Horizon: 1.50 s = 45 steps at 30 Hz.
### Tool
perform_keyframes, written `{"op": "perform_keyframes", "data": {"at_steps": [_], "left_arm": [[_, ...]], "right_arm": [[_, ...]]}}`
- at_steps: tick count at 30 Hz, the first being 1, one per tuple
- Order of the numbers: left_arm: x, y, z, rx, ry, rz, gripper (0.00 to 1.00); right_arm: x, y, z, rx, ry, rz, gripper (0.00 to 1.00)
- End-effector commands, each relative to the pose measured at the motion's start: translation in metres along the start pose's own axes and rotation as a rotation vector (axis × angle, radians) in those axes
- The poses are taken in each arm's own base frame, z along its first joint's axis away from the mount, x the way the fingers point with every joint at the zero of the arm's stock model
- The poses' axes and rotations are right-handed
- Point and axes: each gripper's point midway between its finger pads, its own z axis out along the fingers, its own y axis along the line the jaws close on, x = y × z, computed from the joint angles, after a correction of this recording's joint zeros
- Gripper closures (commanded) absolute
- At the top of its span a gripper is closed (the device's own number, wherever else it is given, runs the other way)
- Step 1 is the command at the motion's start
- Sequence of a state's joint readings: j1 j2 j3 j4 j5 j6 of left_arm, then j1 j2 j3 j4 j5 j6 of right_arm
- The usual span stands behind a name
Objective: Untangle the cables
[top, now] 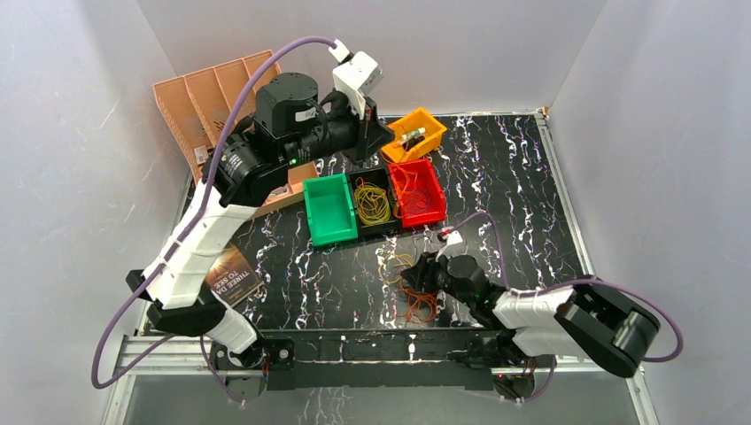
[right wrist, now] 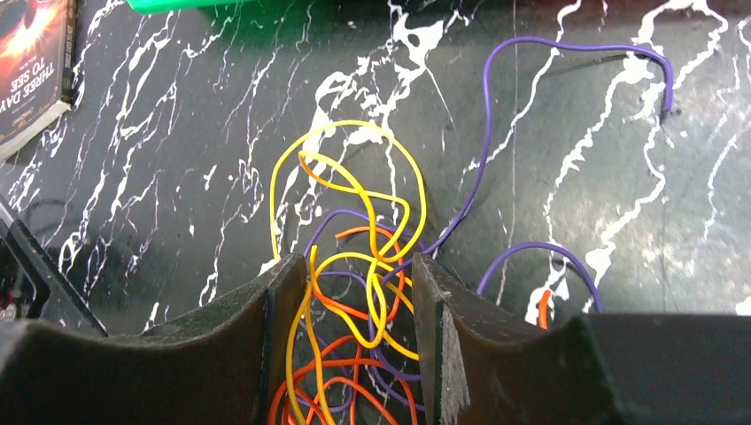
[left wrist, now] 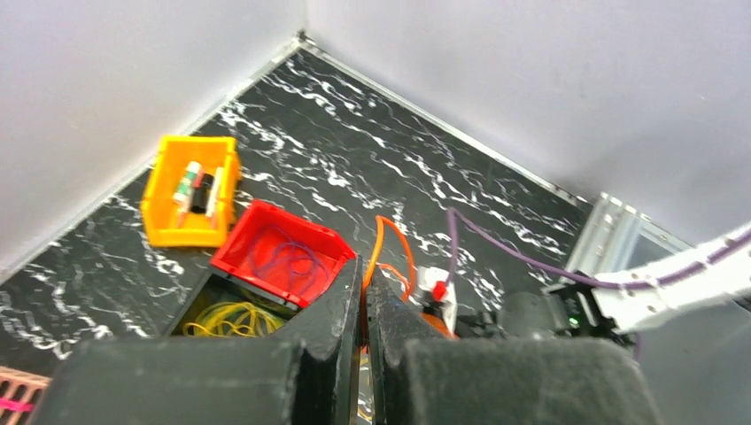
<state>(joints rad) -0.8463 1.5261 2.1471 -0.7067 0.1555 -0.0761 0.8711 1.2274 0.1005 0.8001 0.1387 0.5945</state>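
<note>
- The book (right wrist: 31,71) near the counter's (right wrist: 133,177) left near corner reads "THREE DA…" and "TO SEE".
- The right pincer (right wrist: 354,266) stands half open astride the tangled cables (right wrist: 354,221) by the near edge.
- The left pincer (left wrist: 364,270) is closed, pinching an orange cable (left wrist: 386,220) beside the red bin (left wrist: 243,257).

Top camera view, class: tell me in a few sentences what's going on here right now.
Two robot arms are untangling cables. The right tool, open, straddles a tangle of yellow, orange and purple cables on the table. The left tool, shut, hangs above the bins and seems to pinch an orange cable loop. Yellow cables lie in the black bin, and others lie in the red bin.
</note>
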Motion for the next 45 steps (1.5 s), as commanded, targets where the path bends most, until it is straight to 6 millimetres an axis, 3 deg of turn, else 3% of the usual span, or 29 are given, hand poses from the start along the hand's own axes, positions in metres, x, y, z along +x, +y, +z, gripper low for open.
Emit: {"op": "perform_keyframes", "data": {"at_steps": [1, 5, 9, 16, 21, 30, 36, 45], "left_arm": [[-0.021, 0.023, -0.016, -0.138, -0.035, 0.081, 1.00], [-0.040, 0.038, -0.026, -0.226, -0.079, 0.130, 1.00], [-0.038, 0.052, -0.028, -0.298, -0.067, 0.161, 1.00], [-0.001, 0.068, -0.013, -0.359, 0.051, 0.175, 1.00], [0.040, 0.075, 0.001, -0.370, 0.153, 0.155, 1.00], [0.124, 0.055, 0.012, -0.256, 0.271, 0.022, 1.00], [0.141, 0.052, 0.009, -0.246, 0.278, -0.012, 1.00], [0.150, 0.053, 0.006, -0.259, 0.264, -0.035, 1.00]], "right_arm": [[0.012, -0.007, -0.015, 0.020, 0.041, 0.013, 0.45], [0.017, -0.016, -0.028, 0.058, 0.060, 0.000, 0.44], [0.009, -0.013, -0.038, 0.047, 0.036, -0.009, 0.41], [-0.021, 0.003, -0.054, 0.005, -0.039, -0.028, 0.37], [-0.046, 0.014, -0.061, -0.003, -0.088, -0.050, 0.35], [-0.063, 0.021, -0.061, 0.011, -0.094, -0.083, 0.34], [-0.076, 0.027, -0.064, 0.013, -0.120, -0.082, 0.33], [-0.086, 0.027, -0.067, 0.040, -0.132, -0.087, 0.32]]}}
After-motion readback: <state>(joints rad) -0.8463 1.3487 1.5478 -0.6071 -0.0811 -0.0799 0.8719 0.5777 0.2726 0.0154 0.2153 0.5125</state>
